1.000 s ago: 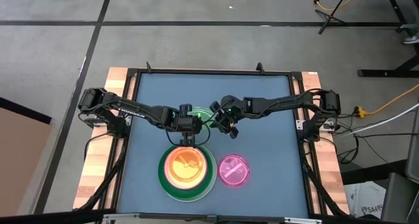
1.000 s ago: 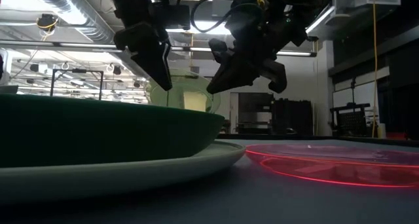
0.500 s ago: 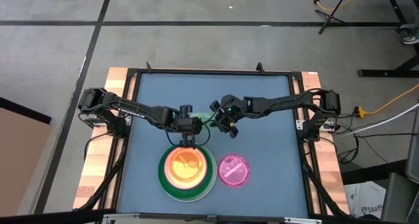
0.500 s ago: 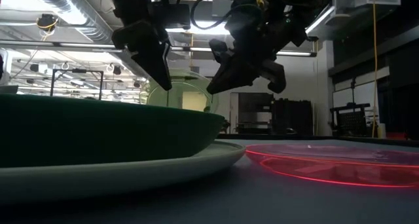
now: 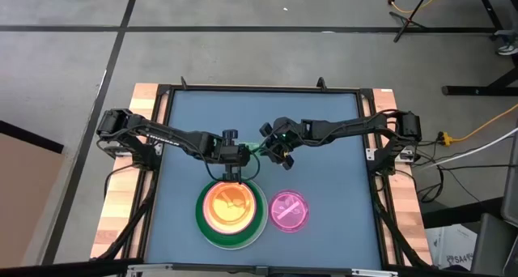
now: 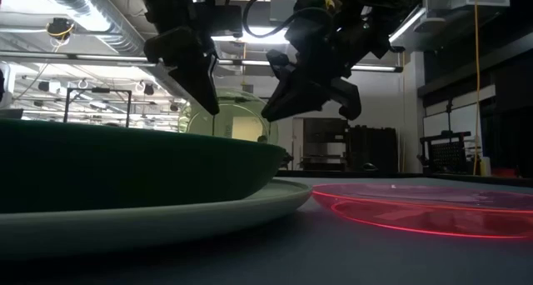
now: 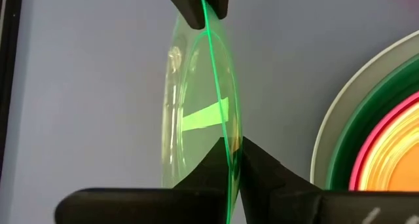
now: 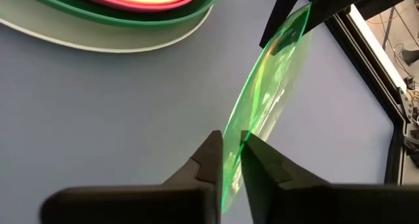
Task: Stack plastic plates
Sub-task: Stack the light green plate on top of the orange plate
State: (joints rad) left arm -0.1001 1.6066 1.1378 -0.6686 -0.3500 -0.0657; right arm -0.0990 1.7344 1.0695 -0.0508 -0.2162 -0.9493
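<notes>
The small translucent green plate (image 5: pixel 252 151) (image 7: pixel 196 112) (image 8: pixel 268 93) stands on edge in the air between my two grippers, above the table's middle. My left gripper (image 5: pixel 235 157) (image 7: pixel 229 165) is shut on one side of its rim. My right gripper (image 5: pixel 273 147) (image 8: pixel 232 152) is opening slightly on the opposite side. Near the table's front edge sits a stack (image 5: pixel 232 211): the large white plate lies on the table, with dark green, pink, cream and orange plates nested in it. A small pink plate (image 5: pixel 289 210) lies flat to the stack's right. My left gripper pinches the green plate's rim (image 7: pixel 230 149) between its two fingers, coming from the table's left. The plate is lifted clear and stands on edge. My right gripper has the opposite rim (image 8: pixel 230 160) loose between its two fingers, coming from the table's right. The plate hangs in the air between the two grippers.
The blue table top (image 5: pixel 324 123) has a black raised frame (image 5: pixel 259 89) around it. In the low view the stack (image 6: pixel 125 177) fills the near left and the pink plate (image 6: pixel 416 203) the near right. Bare table lies behind and beside the grippers.
The green plate has tipped up further onto its edge between the two grippers. In the high view it has shrunk from a green patch to a thin line. The left gripper has shut on the rim, the right one has begun to open, and both have hardly shifted.
</notes>
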